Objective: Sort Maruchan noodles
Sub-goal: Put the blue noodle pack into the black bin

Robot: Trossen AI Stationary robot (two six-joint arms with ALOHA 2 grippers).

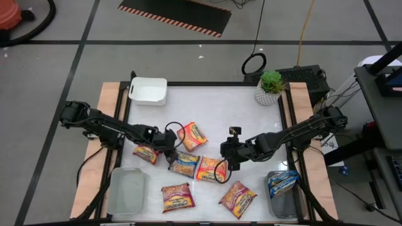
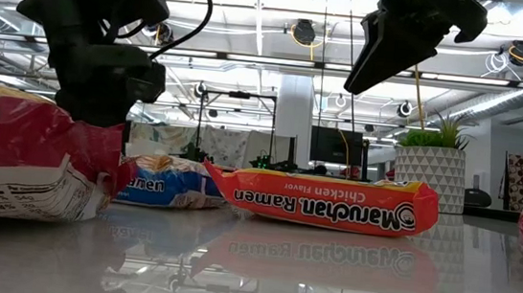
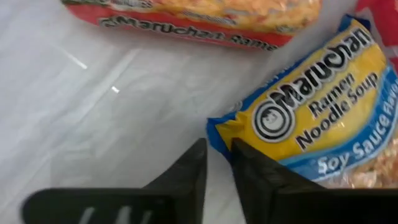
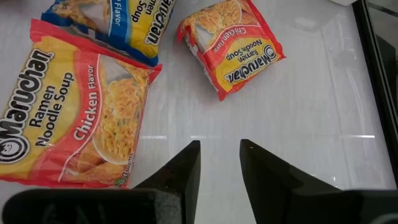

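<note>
— Six noodle packets are showing on the white table from above, and the blue soy sauce packet is lying right at the left gripper. How is it going to handle?

— Light and crinkly, I'm judging: thin slick plastic over a brittle noodle block, so a hard squeeze is risking a crack. The flat crimped seam at the corner is looking like the place to pinch.

— Are the fingers on it?

— They're standing close together at its corner, perhaps nipping the edge, but I cannot tell if anything is caught between them.

— And the right gripper?

— Its fingers are standing apart over bare table, holding nothing, just beside the orange-red chicken packet.

— What about the surface?

— Glossy and mirror-like; packets are likely sliding rather than lifting if pushed. A blue packet is already lying in the clear bin at the right front; another clear bin and a white bin are sitting on the left.

— The room?

— A potted plant is standing at the far right corner, with bright ceiling lights behind.
</note>
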